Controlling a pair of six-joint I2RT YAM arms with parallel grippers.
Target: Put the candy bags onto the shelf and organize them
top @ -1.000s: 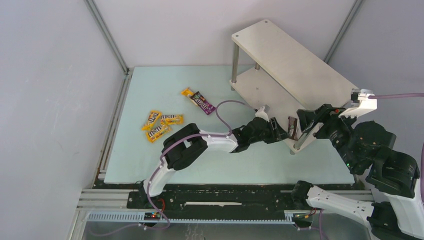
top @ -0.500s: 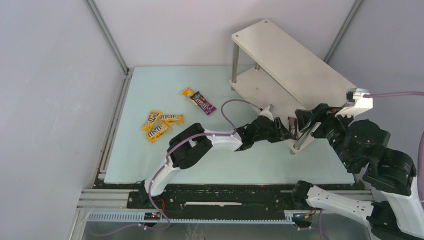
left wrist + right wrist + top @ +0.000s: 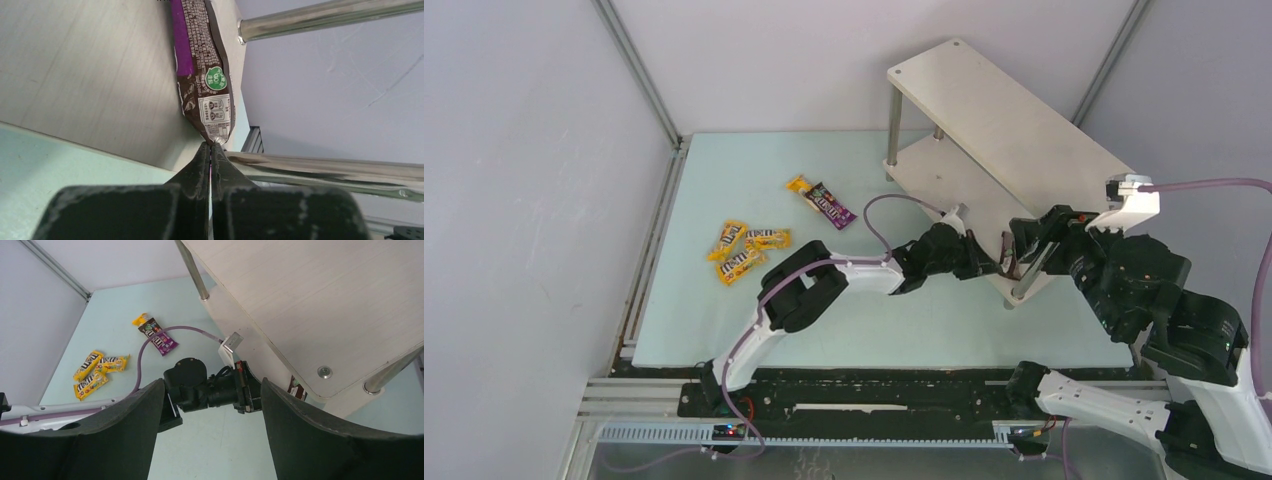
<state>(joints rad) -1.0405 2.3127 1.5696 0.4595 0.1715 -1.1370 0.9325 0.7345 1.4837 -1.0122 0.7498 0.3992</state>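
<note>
The right arm has shifted a little toward the robot's left over the last second, the left arm moving its wrist slightly toward the shelf (image 3: 1004, 120). Left hand (image 3: 210, 150): fingers pressed together on the crimped end seal of a brown-and-purple candy bag (image 3: 200, 70), which runs straight ahead of the fingertips along the lower board's edge, board to the hand's left, a silver leg (image 3: 325, 12) crossing beyond to its right. Whether the bag's weight rests on the board cannot be told. Right hand (image 3: 210, 390): fingers spread wide and empty, held above the shelf's near corner with the left wrist directly ahead of it. Five bags remain on the counter (image 3: 724, 180), well behind the left hand: three yellow ones (image 3: 746, 250) clustered, a fourth yellow (image 3: 798, 184) touching a purple-and-brown one (image 3: 829, 205).

Likely faults from here: the pinch holds only the thin seal, so the bag may swing or slip. Let go at the edge, it would probably tip off onto the counter. The two wrists are close enough to collide.
</note>
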